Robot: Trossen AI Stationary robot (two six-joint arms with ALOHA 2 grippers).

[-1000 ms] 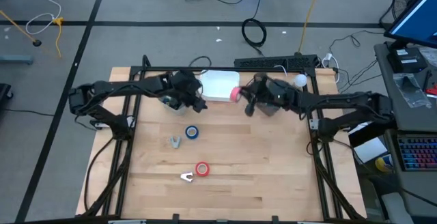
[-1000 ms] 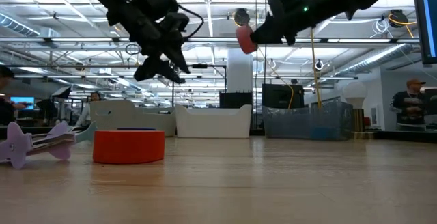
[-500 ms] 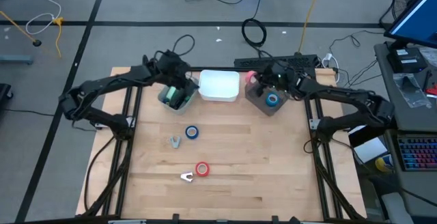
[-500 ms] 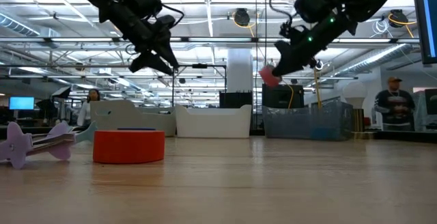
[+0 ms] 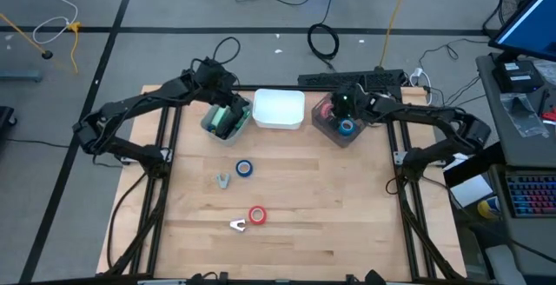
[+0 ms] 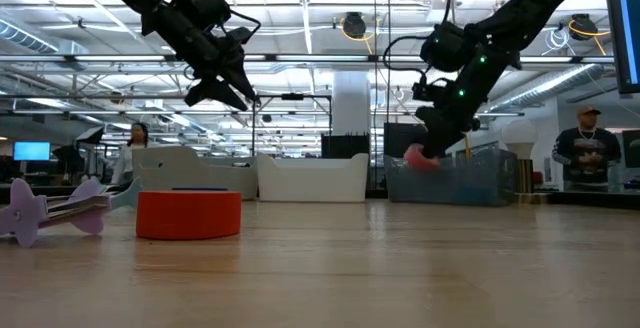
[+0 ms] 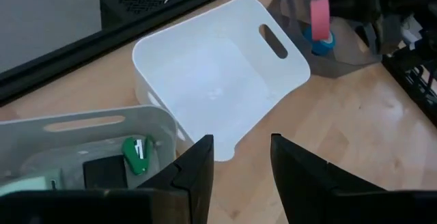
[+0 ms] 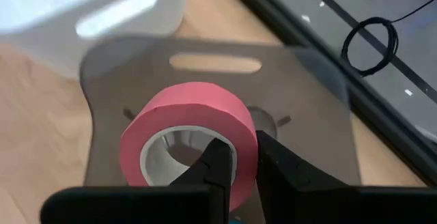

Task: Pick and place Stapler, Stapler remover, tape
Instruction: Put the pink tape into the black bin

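The right gripper (image 8: 235,166) hangs over the grey translucent plastic bin (image 5: 337,131) at the upper right of the high view, its fingers clamped on the wall of a pink ring-shaped roll of tape (image 8: 188,132). A blue roll of tape (image 5: 347,128) already lies in that bin.

The pink roll sits close to flat in the grip, so it could land flat on release, beside the blue roll or partly on it. Letting go while it is this low is unlikely to bounce it out onto the wooden bench (image 5: 347,215).

The left gripper (image 7: 242,159) waits with fingers apart near the pale grey bin holding green staplers (image 5: 224,118), beside the empty white tub (image 5: 278,109).

A second blue roll (image 5: 244,169) and a red roll (image 5: 257,215) lie mid-bench, each beside a small pale staple remover (image 5: 223,181).
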